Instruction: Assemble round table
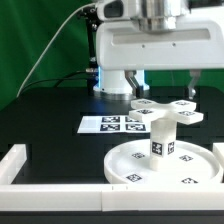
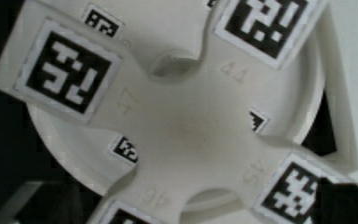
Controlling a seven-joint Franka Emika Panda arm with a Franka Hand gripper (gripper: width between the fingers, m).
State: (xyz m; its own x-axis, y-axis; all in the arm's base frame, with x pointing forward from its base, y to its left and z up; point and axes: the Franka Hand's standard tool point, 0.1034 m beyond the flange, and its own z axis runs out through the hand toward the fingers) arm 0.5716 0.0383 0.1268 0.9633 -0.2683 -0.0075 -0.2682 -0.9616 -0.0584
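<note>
white cross base (image 1: pixel 167 108) atop post (image 1: pixel 159 135); tool grip unclear.

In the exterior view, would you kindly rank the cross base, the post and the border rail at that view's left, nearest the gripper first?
1. Cross base, just beneath the gripper.
2. Post, standing on the disc, toward the camera.
3. Border rail, far at the exterior view's left.

The white round disc (image 1: pixel 163 164) lay flat at the lower right of the exterior view, tags up, with the short post (image 1: pixel 158 136) standing upright on its middle and the cross base (image 1: pixel 167 110) just above the post (image 2: pixel 172 68).
</note>
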